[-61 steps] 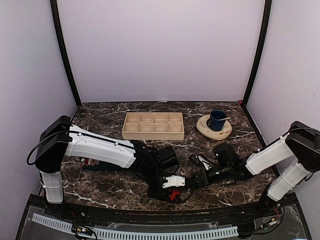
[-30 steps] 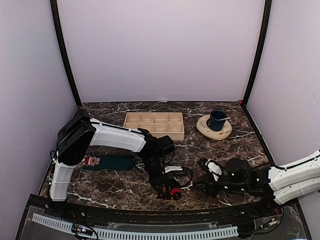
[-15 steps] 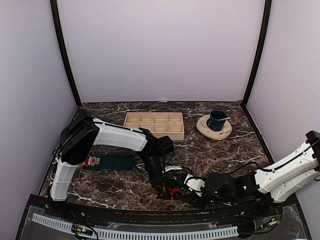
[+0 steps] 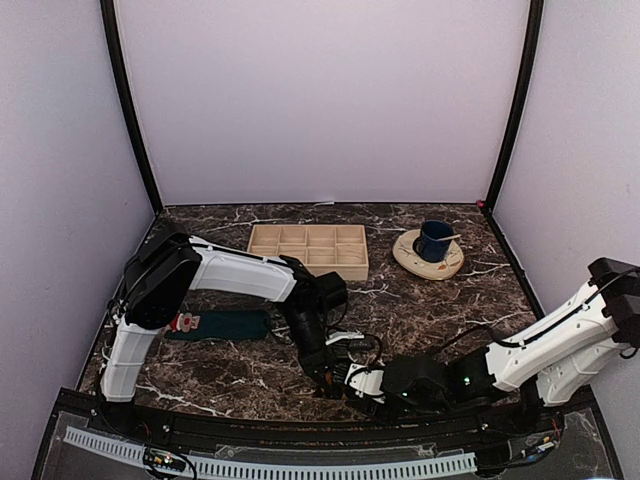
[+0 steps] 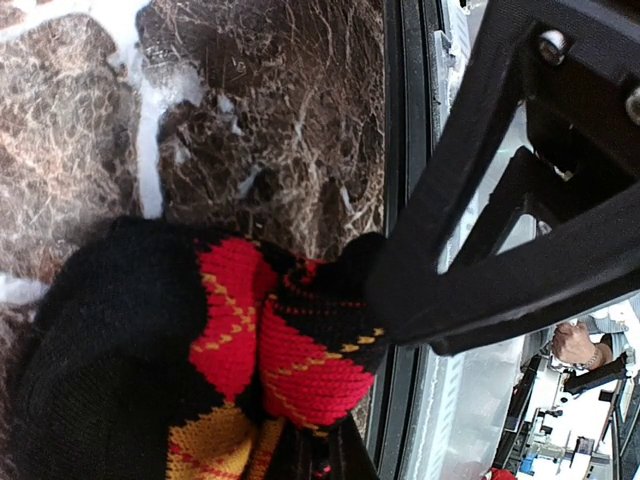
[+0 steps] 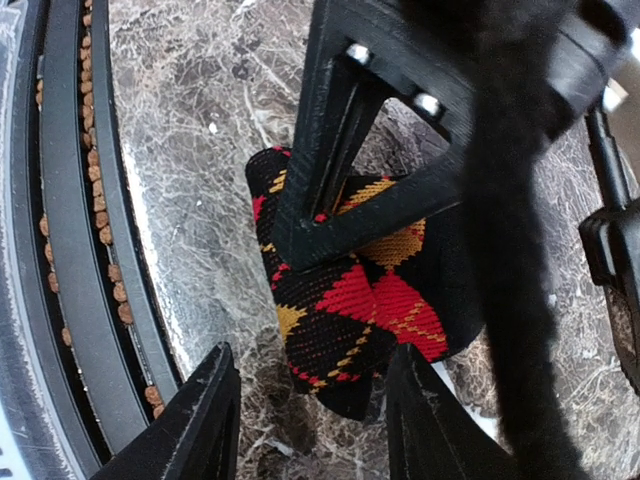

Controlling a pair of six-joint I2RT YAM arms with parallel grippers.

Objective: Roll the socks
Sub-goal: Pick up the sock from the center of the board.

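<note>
Pinching the bunched argyle sock (image 6: pixel 350 300) at the bottom-centre edge of the desk (image 4: pixel 230 380), the left tool (image 4: pixel 337 380) is clamped tight. The right tool (image 6: pixel 312 360) stands spread astride the roll's end. Risk: the roll unwinds or slides off the edge if either slips. Farther, mid-left, the teal Santa sock (image 4: pixel 225 324) lies flat, unrolled.

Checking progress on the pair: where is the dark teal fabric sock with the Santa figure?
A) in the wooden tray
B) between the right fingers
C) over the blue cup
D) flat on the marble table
D: the dark teal Santa sock lies flat on the marble table, left of the black argyle sock.
</note>
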